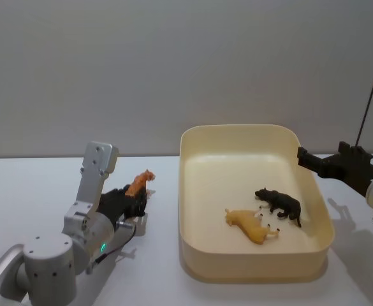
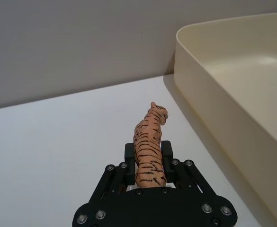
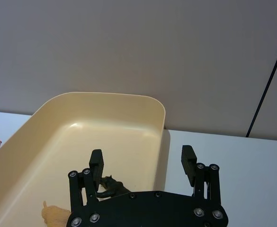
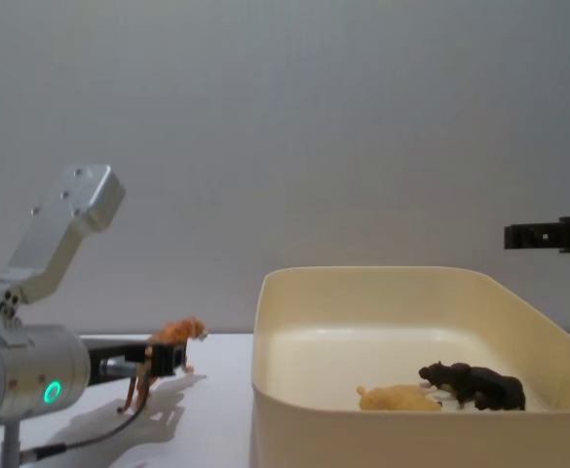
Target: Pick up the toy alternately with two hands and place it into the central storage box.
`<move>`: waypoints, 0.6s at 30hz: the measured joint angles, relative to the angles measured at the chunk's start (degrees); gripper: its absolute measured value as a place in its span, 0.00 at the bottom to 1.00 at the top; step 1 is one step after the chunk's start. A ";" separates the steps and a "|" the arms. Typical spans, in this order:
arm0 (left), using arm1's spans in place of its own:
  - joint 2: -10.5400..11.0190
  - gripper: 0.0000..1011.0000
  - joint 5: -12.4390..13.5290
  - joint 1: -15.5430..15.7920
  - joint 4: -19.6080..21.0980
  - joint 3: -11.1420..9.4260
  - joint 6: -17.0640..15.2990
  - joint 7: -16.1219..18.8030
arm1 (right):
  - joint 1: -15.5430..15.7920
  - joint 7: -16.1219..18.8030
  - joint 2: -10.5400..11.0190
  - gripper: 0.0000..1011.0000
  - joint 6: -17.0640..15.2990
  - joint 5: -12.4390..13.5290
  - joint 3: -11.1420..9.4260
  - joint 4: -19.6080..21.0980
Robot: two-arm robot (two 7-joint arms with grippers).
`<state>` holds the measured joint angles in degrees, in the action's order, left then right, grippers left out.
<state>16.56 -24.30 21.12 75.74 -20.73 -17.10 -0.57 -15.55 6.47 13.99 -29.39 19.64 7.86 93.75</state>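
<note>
Head view: we see our left gripper point(image 1: 134, 205) left of the box point(image 1: 192, 191), its jaws closed on an orange striped tiger point(image 1: 139, 183) raised just off the table point(image 1: 33, 185). Inside the box lie a tan lion point(image 1: 251, 227) and a black panther point(image 1: 280, 203). Our right gripper point(image 1: 314, 160) hovers over the box's right rim, jaws spread and empty.

Bare table point(image 1: 39, 191) left of the storage box point(image 1: 192, 191); two toys point(image 1: 263, 217) occupy its floor.
</note>
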 joint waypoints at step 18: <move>-2.32 0.29 0.88 4.37 2.43 0.78 5.65 -0.64 | 0.00 0.00 0.00 0.99 0.00 0.00 0.00 0.00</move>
<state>14.24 -23.42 25.49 78.16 -19.94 -11.45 -1.21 -15.55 6.46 13.99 -29.39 19.64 7.86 93.75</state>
